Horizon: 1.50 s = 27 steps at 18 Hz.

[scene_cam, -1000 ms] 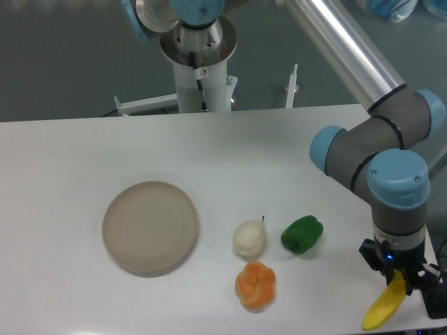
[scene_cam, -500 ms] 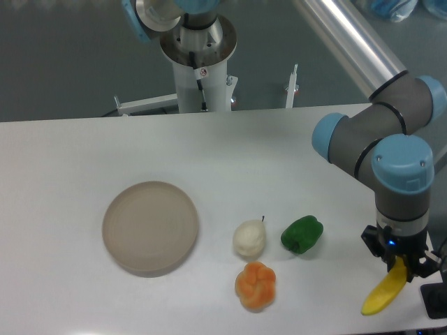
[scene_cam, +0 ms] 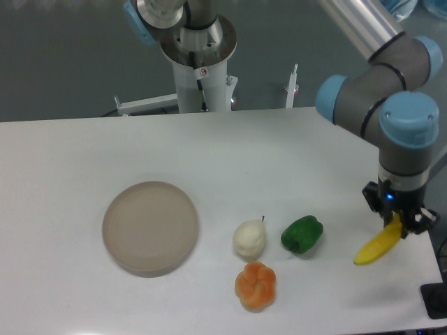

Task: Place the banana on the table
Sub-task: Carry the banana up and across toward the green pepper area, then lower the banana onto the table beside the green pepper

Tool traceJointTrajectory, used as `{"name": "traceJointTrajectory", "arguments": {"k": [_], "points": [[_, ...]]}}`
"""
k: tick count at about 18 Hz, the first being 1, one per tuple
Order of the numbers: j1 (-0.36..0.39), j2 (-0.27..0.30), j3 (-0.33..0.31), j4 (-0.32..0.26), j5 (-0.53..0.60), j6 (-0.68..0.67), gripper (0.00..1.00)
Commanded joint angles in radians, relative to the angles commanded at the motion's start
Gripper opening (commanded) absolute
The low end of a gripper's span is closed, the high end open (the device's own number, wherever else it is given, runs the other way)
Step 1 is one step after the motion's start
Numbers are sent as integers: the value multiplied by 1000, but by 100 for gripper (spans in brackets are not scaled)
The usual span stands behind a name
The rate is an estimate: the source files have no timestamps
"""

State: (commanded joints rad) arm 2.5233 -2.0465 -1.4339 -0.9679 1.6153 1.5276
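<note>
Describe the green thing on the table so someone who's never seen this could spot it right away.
On the white table, look right of the round beige plate to the cluster of three toy foods. The green pepper is the rightmost, beside the pale pear and above the orange fruit; it alone is dark glossy green.

The white table (scene_cam: 84, 146) carries a beige plate (scene_cam: 150, 227) left of centre, and a pale pear (scene_cam: 248, 238), green pepper (scene_cam: 302, 234) and what looks like an orange fruit (scene_cam: 255, 285) toward the near edge.

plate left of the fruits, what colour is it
The plate is plain beige with no pattern, as the fixed camera view shows.
</note>
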Motion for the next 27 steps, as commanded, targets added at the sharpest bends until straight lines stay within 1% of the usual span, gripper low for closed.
{"name": "traceJointTrajectory", "arguments": {"k": [2,3,4,5,6,9,13,15,16,18,19,20,21,23,27], "points": [[28,34,-77,0,-37,55,28],[44,55,-124,3,-49,106,28],[49,68,-160,2,-57,152,28],[52,81,-210,9,-61,198,28],[60,115,-258,12,-64,251,28],[75,140,-341,21,-78,319,28],[92,154,-413,23,-84,318,26],[88,160,-431,20,-87,296,26],[81,167,-438,18,-95,251,26],[60,181,-453,23,-133,92,26],[31,184,-461,28,-137,30,26],[17,183,-465,31,-137,-4,26],[14,183,-483,40,-135,-12,25],[15,175,-526,133,-132,0,25],[12,166,-531,138,-126,-12,25]]}}
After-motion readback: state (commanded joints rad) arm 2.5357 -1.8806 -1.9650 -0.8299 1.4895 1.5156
